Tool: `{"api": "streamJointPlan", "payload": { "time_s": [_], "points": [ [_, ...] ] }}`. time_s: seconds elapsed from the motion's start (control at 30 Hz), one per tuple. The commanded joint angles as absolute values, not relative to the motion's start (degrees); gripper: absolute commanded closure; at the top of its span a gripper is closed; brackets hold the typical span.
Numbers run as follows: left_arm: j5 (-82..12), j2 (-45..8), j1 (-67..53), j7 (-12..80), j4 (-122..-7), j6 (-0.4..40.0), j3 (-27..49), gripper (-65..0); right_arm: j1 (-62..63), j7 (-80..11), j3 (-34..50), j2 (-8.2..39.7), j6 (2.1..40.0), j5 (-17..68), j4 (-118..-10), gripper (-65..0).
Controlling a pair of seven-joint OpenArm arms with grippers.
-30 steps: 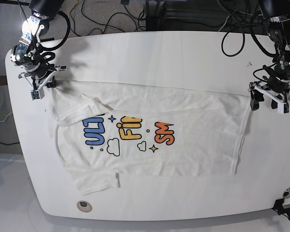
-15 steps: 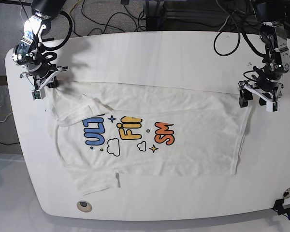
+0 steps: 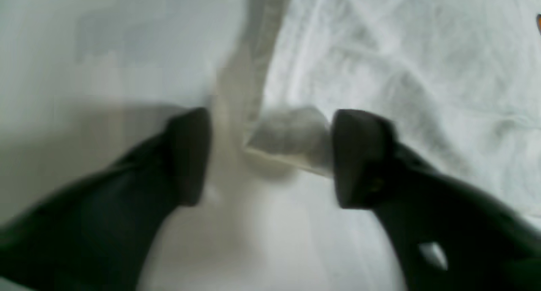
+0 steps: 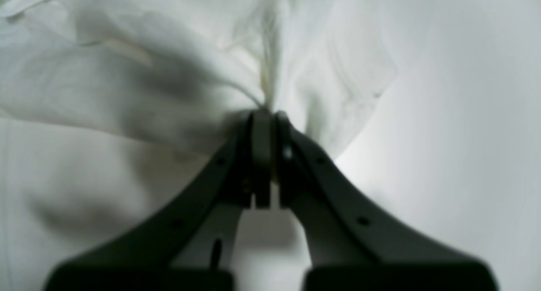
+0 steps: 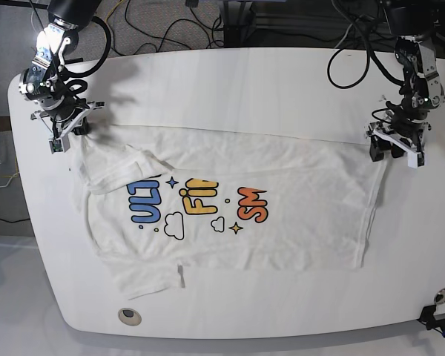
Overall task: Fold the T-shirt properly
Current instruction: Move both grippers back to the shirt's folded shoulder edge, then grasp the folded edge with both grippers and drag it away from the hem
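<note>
White T-shirt (image 5: 230, 200) lying spread, print up, on the white worktop (image 5: 267, 81). Right gripper (image 4: 264, 113): jaws pressed together, pinching a bunched shirt corner. Left gripper (image 3: 270, 155): jaws spread, straddling the folded hem corner at the opposite end.

White rounded surface (image 5: 282, 81) with a round grommet hole (image 5: 130, 317) near its front edge; grey carpeted floor (image 5: 163, 26) behind, strewn with black cables (image 5: 141, 33); even overhead light.
</note>
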State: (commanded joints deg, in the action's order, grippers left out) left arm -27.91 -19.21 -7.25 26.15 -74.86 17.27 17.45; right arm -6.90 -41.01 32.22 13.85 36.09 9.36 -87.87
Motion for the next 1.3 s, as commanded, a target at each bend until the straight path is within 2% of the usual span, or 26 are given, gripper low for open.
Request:
{"api": "streamJointPlan", "payload": {
  "time_s": [0.07,0.1,0.17,0.33,0.63,0.9,1.3],
  "points": [
    [-28.0,-19.2,-7.3,26.2,-74.9,17.3,17.5,-5.7,-7.0,-41.0,32.2,13.8,36.2,9.4,-88.0,0.0],
    [-28.0,-19.1,-7.3,26.2,-74.9,17.3,17.5,-2.2,-7.1,-41.0,32.2,13.8,36.2,9.4,-88.3,0.0],
    [-28.1,-19.1,-7.3,26.2,-74.9,17.3,17.5,0.0,-7.3,-41.3,32.2,13.7,36.2,9.4,-89.7,0.0],
    [-28.3,-19.1,-8.0,26.6,-76.9,17.3,17.5,0.0,-9.5,-41.4,32.2,12.4,36.2,9.4,-93.7,0.0],
    [-28.3,-19.5,-20.6,26.6,-88.7,17.3,18.0,0.0,-15.3,-43.6,32.6,12.2,36.2,9.4,-97.3,0.0],
    [-28.1,-19.6,-31.4,26.6,-96.5,17.3,23.3,0.0,-24.0,-44.0,32.7,10.6,36.2,9.4,-103.3,0.0],
    [-28.4,-21.5,-38.1,26.6,-98.7,17.3,28.6,0.0,-29.4,-44.0,32.7,9.0,36.2,9.4,-105.8,0.0]
  ]
}}
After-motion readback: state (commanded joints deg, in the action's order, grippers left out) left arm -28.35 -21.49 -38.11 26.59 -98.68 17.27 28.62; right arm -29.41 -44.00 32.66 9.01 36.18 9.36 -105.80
